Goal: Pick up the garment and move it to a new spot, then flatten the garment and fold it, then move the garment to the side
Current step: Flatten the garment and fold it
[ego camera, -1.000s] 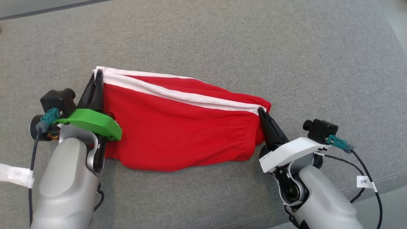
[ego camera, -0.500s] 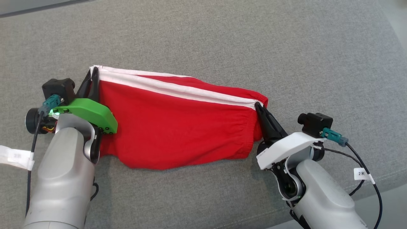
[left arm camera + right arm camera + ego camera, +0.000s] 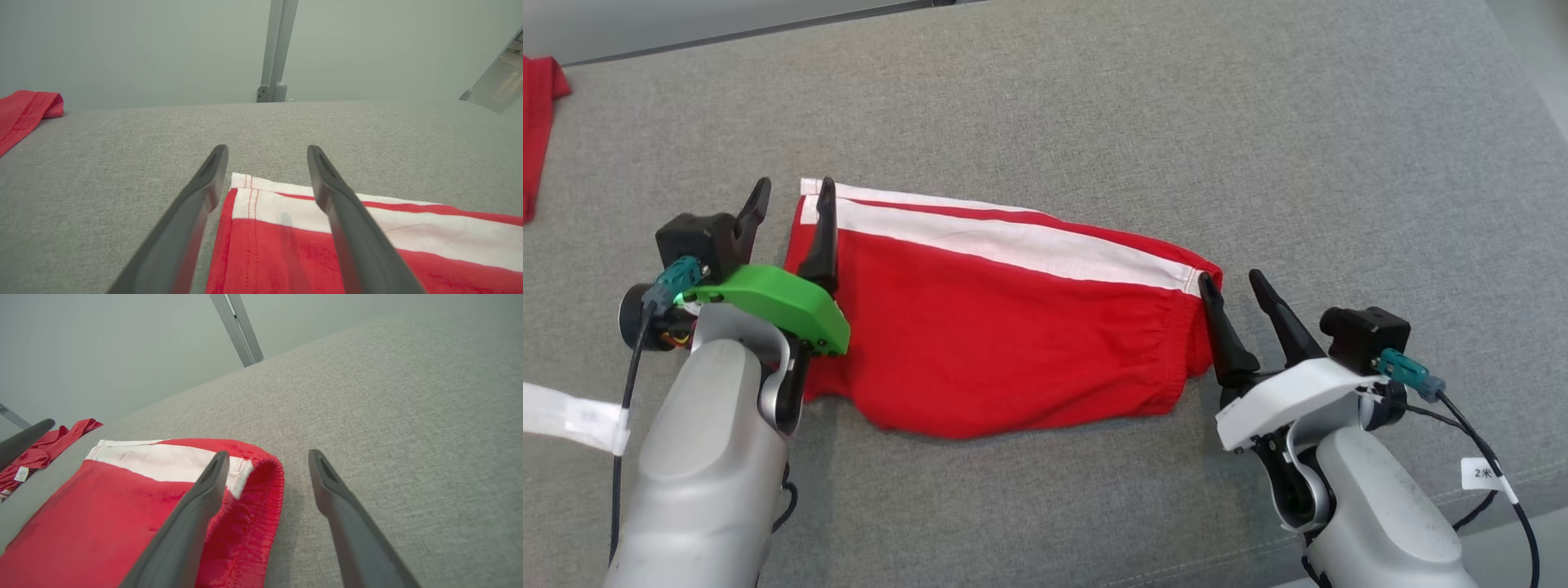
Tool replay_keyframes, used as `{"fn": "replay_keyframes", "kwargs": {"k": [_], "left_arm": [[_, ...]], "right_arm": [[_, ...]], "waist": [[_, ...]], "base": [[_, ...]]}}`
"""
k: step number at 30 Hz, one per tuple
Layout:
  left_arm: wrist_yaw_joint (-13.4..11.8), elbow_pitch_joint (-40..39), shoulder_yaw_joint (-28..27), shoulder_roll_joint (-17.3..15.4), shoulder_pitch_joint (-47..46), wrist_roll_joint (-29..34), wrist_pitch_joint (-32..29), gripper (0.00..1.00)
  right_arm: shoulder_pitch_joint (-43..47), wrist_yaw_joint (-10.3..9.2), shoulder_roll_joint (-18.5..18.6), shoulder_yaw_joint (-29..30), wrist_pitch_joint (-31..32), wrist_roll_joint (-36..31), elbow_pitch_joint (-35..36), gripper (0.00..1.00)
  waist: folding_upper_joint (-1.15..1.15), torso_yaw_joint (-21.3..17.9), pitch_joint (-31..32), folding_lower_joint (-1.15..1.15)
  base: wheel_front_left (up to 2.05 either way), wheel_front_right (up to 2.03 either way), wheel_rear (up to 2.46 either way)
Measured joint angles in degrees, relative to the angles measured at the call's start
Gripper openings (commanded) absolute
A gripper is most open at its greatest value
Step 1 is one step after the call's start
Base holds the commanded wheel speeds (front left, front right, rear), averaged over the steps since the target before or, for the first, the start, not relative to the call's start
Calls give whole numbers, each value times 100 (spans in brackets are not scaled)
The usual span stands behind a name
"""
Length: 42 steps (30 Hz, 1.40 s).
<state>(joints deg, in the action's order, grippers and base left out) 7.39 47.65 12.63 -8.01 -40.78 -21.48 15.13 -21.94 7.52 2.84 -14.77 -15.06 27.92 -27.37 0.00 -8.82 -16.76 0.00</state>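
The shorts (image 3: 1013, 327) lay on the grey couch (image 3: 1176, 122), apparently folded lengthwise, with the white stripe along the far edge and the waistband towards the robot's right. The left gripper (image 3: 794, 186) stood wide open over the hem corner, one finger above the cloth and one off it, holding nothing. The right gripper (image 3: 1230, 278) was equally wide open at the waistband corner, also empty, its inner finger just beside the elastic. Another red cloth (image 3: 539, 122) lay well apart at the far left.

The fold looked laid down, so moving the shorts aside was probably next. That would call for closing both grippers on all layers at the two ends, then lifting together so the fold held
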Motion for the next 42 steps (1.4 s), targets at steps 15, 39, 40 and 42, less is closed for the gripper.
{"fn": "replay_keyframes", "kwargs": {"k": [15,39,40,42], "left_arm": [[0,-152,1333,-890,891,-1568,-1173,100],[0,181,1918,-1115,984,-2609,-1332,0],[0,182,1927,-1089,989,-2629,-1270,0],[0,143,1939,-1073,1022,-2657,-1106,0]], "right_arm": [[933,0,-3,1003,0,-760,890,100],[1391,0,-1,1451,0,-680,1522,100],[1405,0,-1,1464,0,-679,1506,100],[1433,0,-2,1481,0,-659,1485,100]], "waist": [[0,143,465,0],[0,-253,631,0],[0,-238,651,0],[0,-205,700,0]], "base": [[0,0,0],[0,0,0],[0,0,0],[0,0,0]]}}
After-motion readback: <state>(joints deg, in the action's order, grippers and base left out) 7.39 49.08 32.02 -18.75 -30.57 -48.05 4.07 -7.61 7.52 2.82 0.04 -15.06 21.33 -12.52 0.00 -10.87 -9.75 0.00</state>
